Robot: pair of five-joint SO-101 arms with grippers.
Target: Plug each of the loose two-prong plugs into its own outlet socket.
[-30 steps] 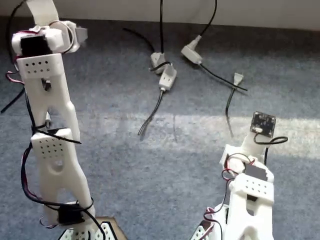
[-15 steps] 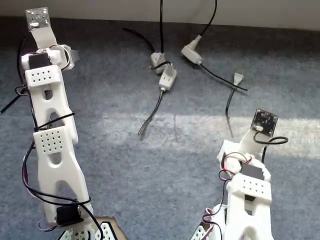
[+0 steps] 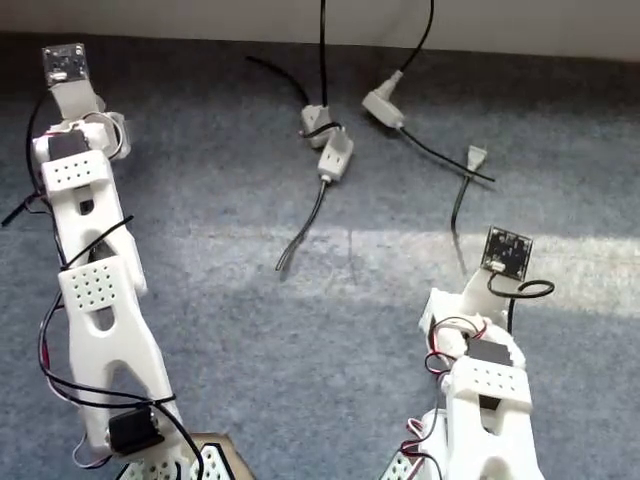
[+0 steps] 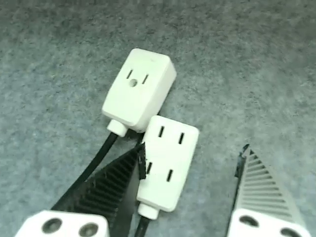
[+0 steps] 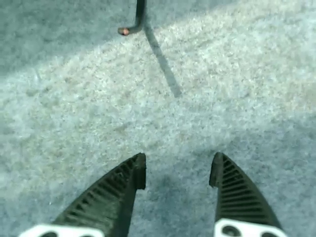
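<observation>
Two white outlet sockets lie side by side on the grey carpet: a single socket (image 4: 140, 89) on a black cord and a longer multi-slot socket (image 4: 165, 168). My left gripper (image 4: 192, 153) hovers open over them, its dark finger (image 4: 116, 185) beside the longer socket. In the high view this arm's wrist (image 3: 75, 160) sits at the far left. Loose white plugs (image 3: 338, 152) (image 3: 383, 105) with black cords lie at the back centre. My right gripper (image 5: 178, 158) is open over bare carpet, holding nothing.
A small plug (image 3: 477, 155) on a thin cord lies at the back right. A dark cable end (image 5: 126, 30) lies on the carpet ahead of the right gripper. Black cords (image 3: 322, 40) run off the far edge. A sunlit band crosses the carpet.
The left arm's wrist has swung to the left and drawn back toward the near side. The right arm's wrist has shifted slightly left. The plugs have not moved.
</observation>
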